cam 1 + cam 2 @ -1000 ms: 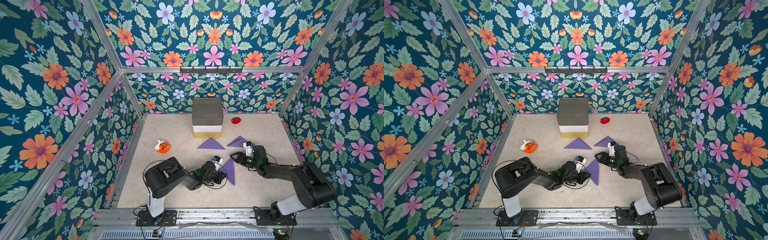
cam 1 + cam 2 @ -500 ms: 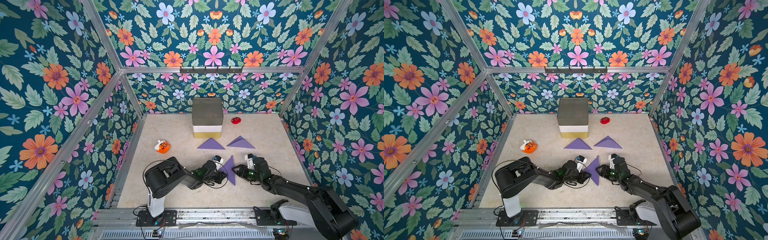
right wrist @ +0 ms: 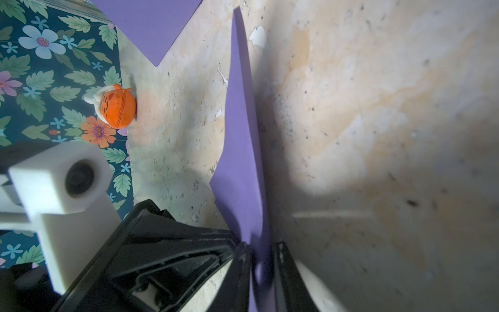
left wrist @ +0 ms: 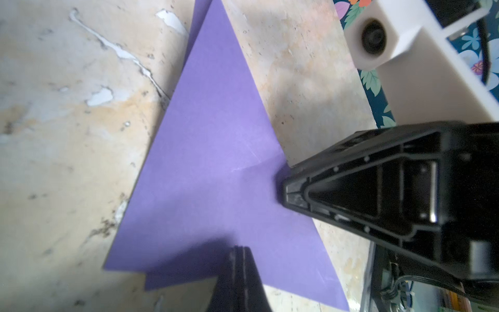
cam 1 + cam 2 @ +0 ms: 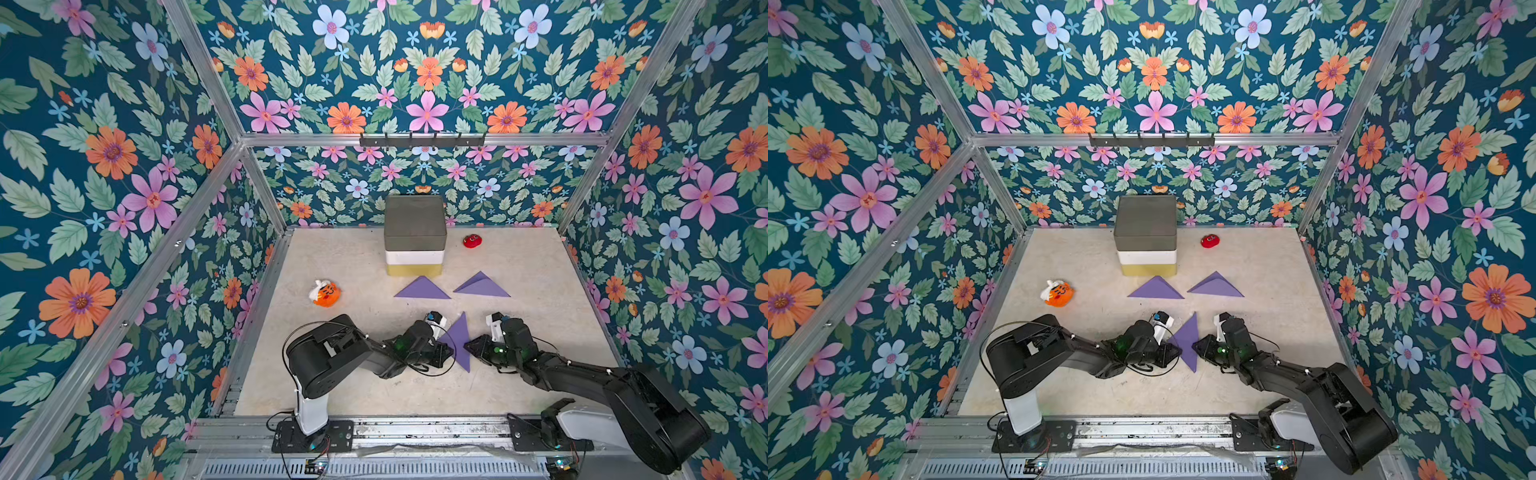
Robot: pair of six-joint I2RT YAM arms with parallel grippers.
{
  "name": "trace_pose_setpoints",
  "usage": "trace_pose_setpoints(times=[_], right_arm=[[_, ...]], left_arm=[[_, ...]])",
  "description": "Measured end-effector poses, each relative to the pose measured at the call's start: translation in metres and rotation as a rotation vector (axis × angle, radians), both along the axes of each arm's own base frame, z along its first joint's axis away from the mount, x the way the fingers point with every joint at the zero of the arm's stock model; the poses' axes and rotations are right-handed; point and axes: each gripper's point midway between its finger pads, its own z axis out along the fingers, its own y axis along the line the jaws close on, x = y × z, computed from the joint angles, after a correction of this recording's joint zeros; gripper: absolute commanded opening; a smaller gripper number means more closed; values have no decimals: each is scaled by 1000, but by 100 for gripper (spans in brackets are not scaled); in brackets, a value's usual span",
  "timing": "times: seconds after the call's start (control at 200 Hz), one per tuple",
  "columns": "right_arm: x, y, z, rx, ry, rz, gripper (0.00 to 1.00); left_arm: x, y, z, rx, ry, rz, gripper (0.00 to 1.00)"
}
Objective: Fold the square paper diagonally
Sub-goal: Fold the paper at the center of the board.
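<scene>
A purple paper [image 5: 460, 337], folded into a triangle, lies near the front of the table between my two grippers in both top views [image 5: 1187, 338]. My left gripper [image 5: 447, 350] is shut, its tip [image 4: 240, 250] resting on the paper [image 4: 216, 162] near one edge. My right gripper [image 5: 468, 347] meets the paper from the opposite side. In the right wrist view the paper [image 3: 240, 135] rises edge-on and runs between the right gripper's [image 3: 260, 251] narrowly spaced fingers [image 3: 282, 259], which are not yet shut on it.
Two other folded purple triangles [image 5: 423, 289] [image 5: 482, 286] lie further back. A stack of grey, white and yellow boxes [image 5: 414, 232] stands at the back centre. An orange plush [image 5: 325, 293] sits on the left and a small red toy [image 5: 472, 240] at the back right.
My right gripper came forward from the far right triangle to the near paper and put its slightly open jaws around the paper's edge. The left gripper stayed put, shut.
</scene>
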Motion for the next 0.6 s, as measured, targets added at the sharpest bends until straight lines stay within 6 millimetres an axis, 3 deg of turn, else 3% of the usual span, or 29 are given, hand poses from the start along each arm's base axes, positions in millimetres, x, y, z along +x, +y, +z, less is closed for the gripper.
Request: trace_pose_setpoints(times=[0.095, 0.315, 0.415, 0.465, 0.525, 0.6], right_arm=[[-1, 0, 0, 0, 1, 0, 7], [-5, -2, -4, -1, 11, 4, 2], [-8, -2, -5, 4, 20, 3, 2], [-8, -2, -4, 8, 17, 2, 4], [-8, -2, -2, 15, 14, -3, 13], [-8, -2, 0, 20, 8, -5, 21]], left_arm=[[0, 0, 5, -13, 0, 3, 9], [1, 0, 33, -84, -19, 22, 40], [6, 1, 43, -100, -27, 58, 40], [10, 4, 44, -96, -32, 85, 33], [14, 5, 42, -86, -24, 112, 25], [15, 5, 36, -68, -14, 121, 24]])
